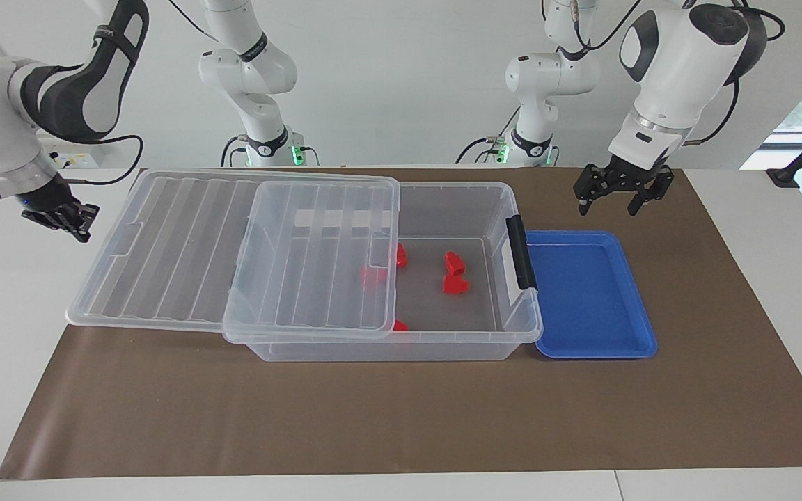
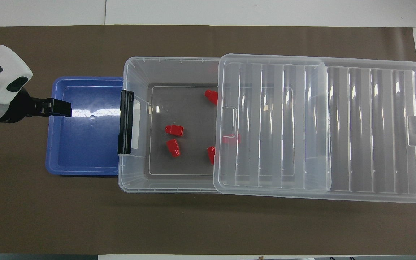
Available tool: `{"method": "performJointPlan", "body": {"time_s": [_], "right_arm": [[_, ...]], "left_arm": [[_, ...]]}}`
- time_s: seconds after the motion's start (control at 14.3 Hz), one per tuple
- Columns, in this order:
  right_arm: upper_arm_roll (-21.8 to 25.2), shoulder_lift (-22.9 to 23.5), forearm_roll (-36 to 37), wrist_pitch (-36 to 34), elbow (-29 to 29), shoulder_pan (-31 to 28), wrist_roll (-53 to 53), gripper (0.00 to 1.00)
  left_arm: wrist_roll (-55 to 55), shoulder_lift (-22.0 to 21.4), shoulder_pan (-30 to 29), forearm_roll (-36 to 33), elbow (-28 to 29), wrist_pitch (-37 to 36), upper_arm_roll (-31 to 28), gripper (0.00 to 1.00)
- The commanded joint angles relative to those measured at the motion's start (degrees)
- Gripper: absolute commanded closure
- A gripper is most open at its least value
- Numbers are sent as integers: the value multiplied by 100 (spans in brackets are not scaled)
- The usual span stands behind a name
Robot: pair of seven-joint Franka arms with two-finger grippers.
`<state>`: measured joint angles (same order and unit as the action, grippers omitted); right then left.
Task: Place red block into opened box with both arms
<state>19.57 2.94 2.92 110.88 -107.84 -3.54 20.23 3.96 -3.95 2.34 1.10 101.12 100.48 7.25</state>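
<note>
The left gripper (image 1: 617, 196) is hanging in the air with its fingers (image 1: 584, 202) spread wide and nothing between them, over the outer edge of the blue tray (image 1: 634, 341), at the end away from the box; in the overhead view its fingers are covering the tray's edge, though it is touching nothing. The right gripper (image 1: 74, 223) is hanging with its fingers clenched together on nothing, over the white table (image 1: 4, 299) at the right arm's end, just beside the lid (image 1: 164, 236) but apart from it. The clear box (image 1: 387, 348) is sitting in the middle of the mat (image 1: 373, 424), touching the blue tray at its black-latched end. Its ribbed lid is lying slid toward the right arm's end, covering about half of the opening and overhanging the box there. Several red blocks are lying on the box floor. The red block (image 1: 454, 262) and a second block (image 1: 456, 284) are resting in the uncovered part, close together. Three more are lying at the lid's edge, partly under it, so their shapes are hard to tell.
</note>
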Motion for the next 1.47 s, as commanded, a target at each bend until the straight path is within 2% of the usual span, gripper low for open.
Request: {"method": "performJointPlan", "body": {"time_s": [0.0, 0.21, 0.77, 0.98, 1.4], "right_arm": [[-208, -144, 60, 101, -228, -6, -308, 100], [-296, -153, 51, 75, -229, -15, -423, 100], [-674, -162, 16, 57, -237, -6, -924, 100], [-858, -162, 16, 57, -237, -6, -1240, 100], [-1175, -197, 16, 66, -325, -6, -1732, 100]], "left_arm": [[-238, 114, -145, 22, -416, -449, 48, 0], [-553, 113, -330, 83, -557, -756, 22, 0], [-554, 228, -225, 339, -988, -1346, -268, 0], [-572, 202, -23, 339, -988, -1382, -610, 0], [-607, 193, -23, 268, -962, -1390, -620, 0]]}}
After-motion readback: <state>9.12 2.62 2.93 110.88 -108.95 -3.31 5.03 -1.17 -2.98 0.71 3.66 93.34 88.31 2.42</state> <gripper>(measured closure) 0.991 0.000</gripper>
